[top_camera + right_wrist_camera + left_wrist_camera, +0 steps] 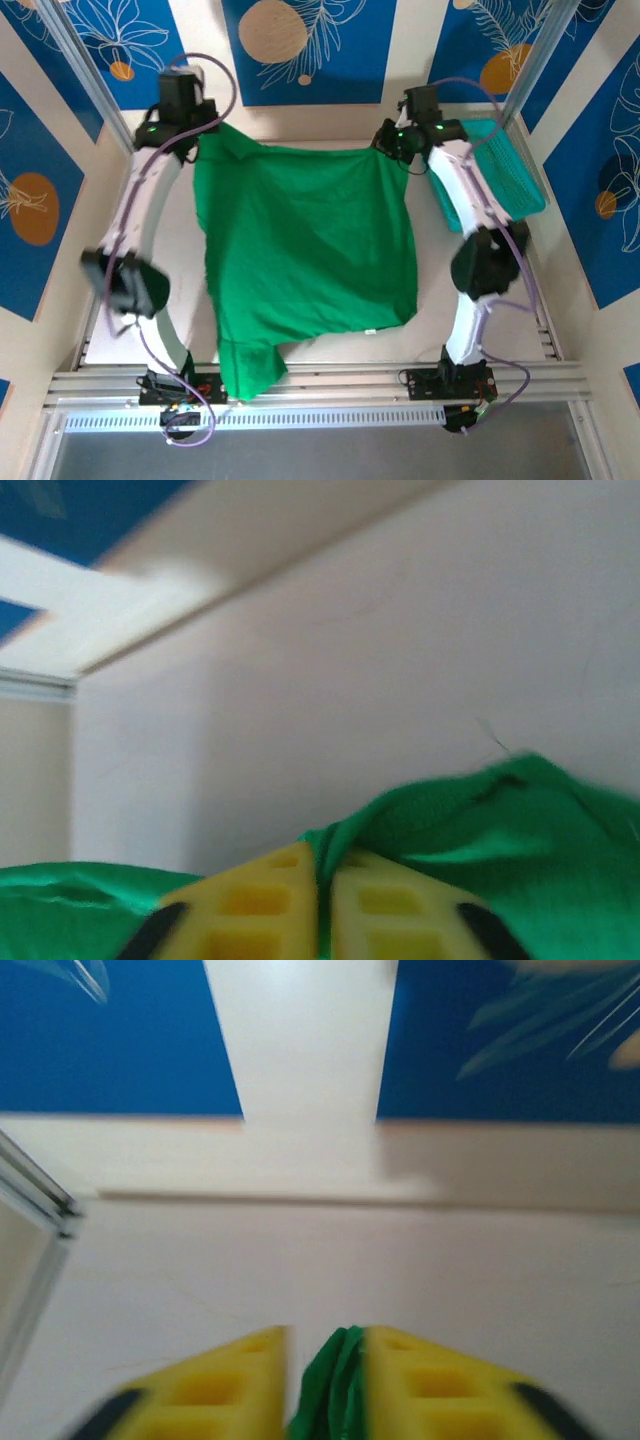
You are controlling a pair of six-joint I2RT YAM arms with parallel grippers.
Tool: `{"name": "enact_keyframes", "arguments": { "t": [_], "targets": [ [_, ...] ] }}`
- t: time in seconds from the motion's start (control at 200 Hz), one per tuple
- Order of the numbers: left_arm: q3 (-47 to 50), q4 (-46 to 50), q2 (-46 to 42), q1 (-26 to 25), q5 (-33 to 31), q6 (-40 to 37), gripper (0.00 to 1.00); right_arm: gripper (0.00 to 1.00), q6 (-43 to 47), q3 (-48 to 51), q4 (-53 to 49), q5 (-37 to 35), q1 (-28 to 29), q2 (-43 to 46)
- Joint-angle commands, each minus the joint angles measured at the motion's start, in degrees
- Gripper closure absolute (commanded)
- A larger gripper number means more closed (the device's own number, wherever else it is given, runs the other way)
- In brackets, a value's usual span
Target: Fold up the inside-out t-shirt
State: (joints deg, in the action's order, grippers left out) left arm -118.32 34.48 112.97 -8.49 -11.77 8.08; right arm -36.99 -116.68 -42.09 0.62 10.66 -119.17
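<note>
Left gripper (325,1338) and right gripper (322,855) each pinch a far corner of the inside-out t-shirt (305,240), jaws nearly closed on cloth. The shirt's body trails from both toward the arm bases.

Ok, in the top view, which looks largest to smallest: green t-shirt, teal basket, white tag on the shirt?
1. green t-shirt
2. teal basket, though the right arm hides part
3. white tag, by far the smallest

robot lab cell, aluminium frame rails (320,384), blue printed backdrop panels (300,50)
</note>
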Motion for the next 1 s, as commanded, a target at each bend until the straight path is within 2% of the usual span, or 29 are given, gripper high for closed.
{"name": "enact_keyframes", "arguments": {
  "t": [0.0, 0.03, 0.075, 0.19, 0.28, 0.36, 0.435, 0.52, 0.595, 0.766, 0.896, 0.991],
  "targets": [
    [-10.1, 4.4, 8.5, 0.9, 3.7, 2.4, 0.07, 0.63, -1.3, -9.1, -1.9, 1.3, -2.6, -8.6],
    [-12.1, 5.7, 10.1, 1.0, 4.8, 3.4, 0.03, 0.6, -1.2, -11.2, -3.4, 2.1, -3.1, -10.2],
    [-13.6, 6.6, 10.6, 1.0, 6.1, 5.4, 0.02, 0.58, -0.5, -11.5, -3.9, 2.8, -3.4, -10.4],
    [-9.2, 7.7, 5.4, 0.2, 8.4, 10.3, 0.03, 0.56, 2.4, -2.7, -2.4, 2.8, -3.4, -3.5],
    [2.4, 8.6, -1.6, -2.5, 8.8, 12.5, 0.05, 0.53, 3.9, 9.8, -0.4, 3.6, -3.3, 5.0],
    [16.5, 8.3, -8.2, -6.0, 6.3, 13.8, 0.06, 0.54, 4.7, 23.7, 2.7, 4.0, -2.7, 13.2],
    [30.1, 6.0, -13.1, -7.8, 6.6, 17.2, 0.07, 0.53, 5.0, 36.5, 7.2, 6.9, -2.3, 18.9],
    [42.8, 1.5, -16.8, -7.9, 8.7, 21.7, 0.08, 0.53, 6.4, 44.9, 10.2, 14.9, -2.2, 20.1],
    [48.5, -1.3, -17.5, -7.9, 7.5, 22.5, 0.09, 0.54, 7.8, 48.5, 11.4, 16.8, -1.2, 19.6],
    [46.8, -2.3, -10.0, -7.0, 1.6, 18.4, 0.11, 0.55, 7.7, 53.2, 12.2, 12.4, 0.1, 18.6],
    [38.0, -0.5, -0.3, -5.8, -2.4, 13.7, 0.16, 0.57, 6.1, 57.2, 12.9, 8.5, 1.8, 18.3],
    [28.0, 3.3, 7.9, -5.5, -5.8, 10.1, 0.2, 0.58, 4.4, 59.7, 13.8, 7.2, 4.5, 17.0]
  ]
}}
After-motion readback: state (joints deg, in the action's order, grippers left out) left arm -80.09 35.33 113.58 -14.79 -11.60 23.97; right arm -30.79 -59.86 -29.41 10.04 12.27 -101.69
